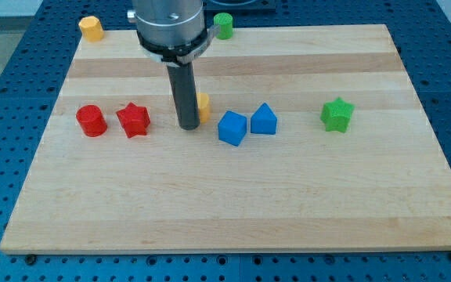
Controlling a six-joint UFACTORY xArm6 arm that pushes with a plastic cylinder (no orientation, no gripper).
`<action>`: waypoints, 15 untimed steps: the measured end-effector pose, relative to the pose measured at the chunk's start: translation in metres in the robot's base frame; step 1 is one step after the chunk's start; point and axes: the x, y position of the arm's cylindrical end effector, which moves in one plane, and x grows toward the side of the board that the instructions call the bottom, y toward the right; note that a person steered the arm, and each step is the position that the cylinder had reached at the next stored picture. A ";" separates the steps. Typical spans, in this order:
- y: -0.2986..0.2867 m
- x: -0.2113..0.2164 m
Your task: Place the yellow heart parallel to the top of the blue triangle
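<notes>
The yellow heart (203,105) lies near the board's middle, mostly hidden behind my dark rod; only its right edge shows. My tip (188,125) rests on the board right at the heart's left side, seemingly touching it. The blue triangle (263,120) stands to the right of the heart, slightly lower in the view. A blue cube (232,128) sits between them, just left of the triangle and below-right of the heart.
A red cylinder (92,121) and a red star (133,120) lie left of my tip. A green star (337,114) is at the right. A yellow block (91,28) and a green cylinder (223,25) sit at the board's top edge (288,28).
</notes>
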 end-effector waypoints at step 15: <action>0.011 -0.090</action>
